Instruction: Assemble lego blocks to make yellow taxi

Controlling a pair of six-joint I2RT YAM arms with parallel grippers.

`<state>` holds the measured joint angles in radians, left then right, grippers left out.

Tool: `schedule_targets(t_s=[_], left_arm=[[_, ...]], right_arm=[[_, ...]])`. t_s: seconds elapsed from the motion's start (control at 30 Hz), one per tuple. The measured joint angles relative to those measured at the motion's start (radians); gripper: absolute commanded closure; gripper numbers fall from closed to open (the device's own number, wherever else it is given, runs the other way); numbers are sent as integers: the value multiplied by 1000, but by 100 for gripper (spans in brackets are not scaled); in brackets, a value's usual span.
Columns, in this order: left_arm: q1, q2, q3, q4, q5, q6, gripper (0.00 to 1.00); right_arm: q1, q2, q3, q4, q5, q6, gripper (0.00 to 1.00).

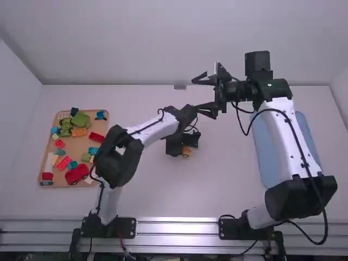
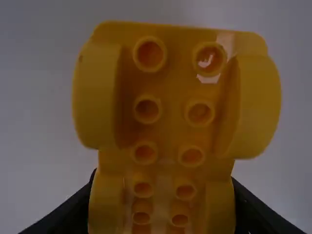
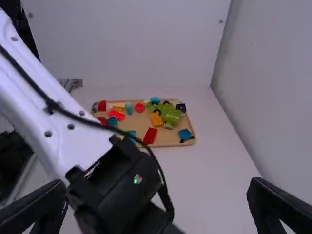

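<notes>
White table (image 1: pixel 223 185) beneath tray (image 1: pixel 80 145), blue mat (image 1: pixel 267 157)

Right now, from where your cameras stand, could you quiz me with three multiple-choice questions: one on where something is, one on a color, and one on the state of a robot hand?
1. Where in the high view is the tan tray of blocks?
A) At the right
B) In the middle
C) At the left

2. What color is the wheeled base in the left gripper?
A) Yellow
B) Green
C) Blue

3. How are the right gripper's fingers?
A) Pressed together
B) Spread apart
C) Closed on a red block

1: C, the high view shows it at the left, beside the left arm.
2: A, the left wrist view shows its yellow underside and wheels.
3: B, the right wrist view shows a wide gap between them.
</notes>
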<state>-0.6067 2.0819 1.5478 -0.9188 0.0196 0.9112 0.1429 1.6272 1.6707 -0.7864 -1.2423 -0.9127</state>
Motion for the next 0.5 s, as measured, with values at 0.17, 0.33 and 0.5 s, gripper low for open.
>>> schedule_targets(t_s=[0.17, 0.33, 0.5], left_arm=[[-10, 0, -58, -2, 69, -18, 97], [-13, 0, -113, 87, 114, -66, 98], [-14, -6, -180, 227, 75, -161, 31]], right_arm=[[0, 0, 0, 0, 0, -2, 1], [0, 0, 0, -2, 0, -5, 1], [8, 0, 0, -2, 0, -5, 1]])
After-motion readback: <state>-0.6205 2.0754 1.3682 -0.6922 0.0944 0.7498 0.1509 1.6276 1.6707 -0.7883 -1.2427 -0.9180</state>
